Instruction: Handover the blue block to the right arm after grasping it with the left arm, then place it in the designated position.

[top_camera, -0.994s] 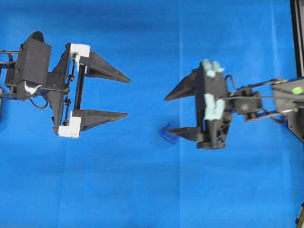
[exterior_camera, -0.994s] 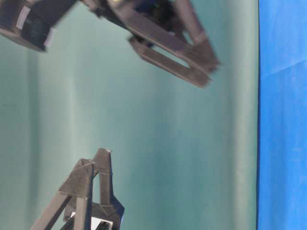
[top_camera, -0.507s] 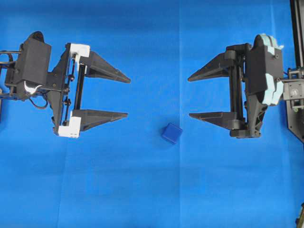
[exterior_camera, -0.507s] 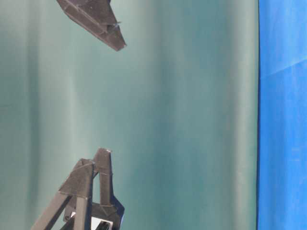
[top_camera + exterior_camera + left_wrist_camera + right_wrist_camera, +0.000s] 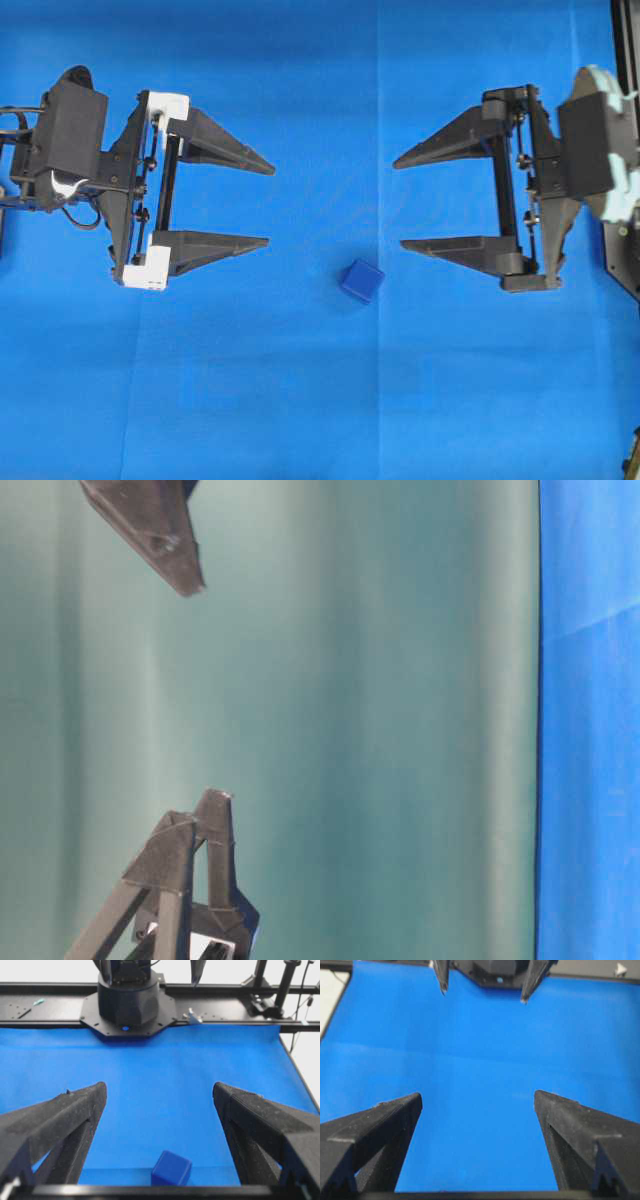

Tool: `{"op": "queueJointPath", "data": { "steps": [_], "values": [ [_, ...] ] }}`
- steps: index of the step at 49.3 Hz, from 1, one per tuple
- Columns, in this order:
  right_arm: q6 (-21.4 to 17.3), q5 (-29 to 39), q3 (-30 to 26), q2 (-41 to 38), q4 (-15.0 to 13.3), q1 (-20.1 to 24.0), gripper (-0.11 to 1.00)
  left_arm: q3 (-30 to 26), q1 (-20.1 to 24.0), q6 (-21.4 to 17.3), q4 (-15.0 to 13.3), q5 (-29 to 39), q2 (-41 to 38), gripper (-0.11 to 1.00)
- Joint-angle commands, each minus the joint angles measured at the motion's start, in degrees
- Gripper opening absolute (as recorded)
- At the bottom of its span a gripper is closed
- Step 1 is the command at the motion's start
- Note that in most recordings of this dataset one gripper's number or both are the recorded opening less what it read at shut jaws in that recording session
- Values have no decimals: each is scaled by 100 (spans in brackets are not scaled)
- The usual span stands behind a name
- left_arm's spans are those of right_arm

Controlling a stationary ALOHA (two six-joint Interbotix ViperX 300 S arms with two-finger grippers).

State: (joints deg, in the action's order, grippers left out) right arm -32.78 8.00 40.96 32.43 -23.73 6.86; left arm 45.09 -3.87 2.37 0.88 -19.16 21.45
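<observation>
While you are looking down from overhead, the blue block [image 5: 361,281] is lying loose on the blue tabletop [image 5: 300,400], between the two arms and nearer the right one. The left hand [image 5: 270,202] is standing with its fingers spread wide and holding nothing, well apart from the block. The right hand [image 5: 398,202] is likewise spread wide and empty, its lower finger ending high above the table, well clear of the block. Where the designated position is, you are not being shown; no mark is showing on the cloth.

At table level you are getting little: the picture is lying on its side, one dark finger [image 5: 150,525] is poking in at the top, another black hand [image 5: 175,880] is rising at the bottom, and the block is out of view.

From the left wrist, the block [image 5: 171,1169] is sitting low between the two wide fingers, cut partly by the hand's own bar.

From the right wrist, the fingers are framing bare cloth only; the block is not showing there.

Judging by all this, you are either before the first grasp or after a finished placement; the pictures are not settling which. If it is the start, the left hand is needing to travel toward the block, come down around it and close.
</observation>
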Motion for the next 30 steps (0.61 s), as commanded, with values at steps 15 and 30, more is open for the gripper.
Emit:
{"op": "queueJointPath", "data": {
  "steps": [15, 30],
  "values": [
    [9, -703, 396, 185, -62, -97, 92, -70, 9, 9, 18, -70, 105, 92],
    [9, -765, 448, 211, -62, -114, 92, -88, 9, 9, 18, -70, 105, 92]
  ]
}}
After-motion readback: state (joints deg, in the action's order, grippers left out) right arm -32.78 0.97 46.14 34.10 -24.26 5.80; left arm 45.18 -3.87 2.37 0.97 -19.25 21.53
